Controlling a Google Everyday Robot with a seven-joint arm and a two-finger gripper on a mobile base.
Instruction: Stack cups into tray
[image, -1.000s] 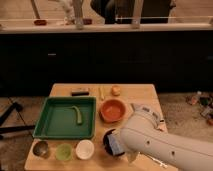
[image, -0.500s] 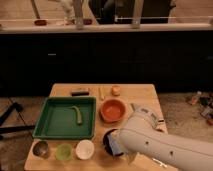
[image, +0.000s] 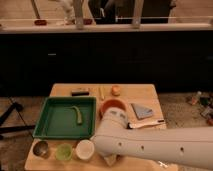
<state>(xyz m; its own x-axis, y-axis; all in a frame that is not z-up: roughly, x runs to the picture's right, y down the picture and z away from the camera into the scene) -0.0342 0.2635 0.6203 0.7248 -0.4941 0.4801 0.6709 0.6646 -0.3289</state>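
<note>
Though cups (image: 64, 151) and tray (image: 56, 121) as before, hand (image: 111, 158) now nearer the white cup (image: 85, 149), fingers apart.

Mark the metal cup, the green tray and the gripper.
metal cup (image: 41, 148), camera view, on its open mouth.
green tray (image: 56, 120), camera view, on its bare floor, left half.
gripper (image: 113, 159), camera view, the part showing under the arm (image: 150, 144), beside the white cup (image: 85, 149).

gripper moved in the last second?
Yes. The gripper, tucked under the arm just right of the white cup, has shifted left toward that cup. The arm now covers the near rim of the orange bowl.
</note>
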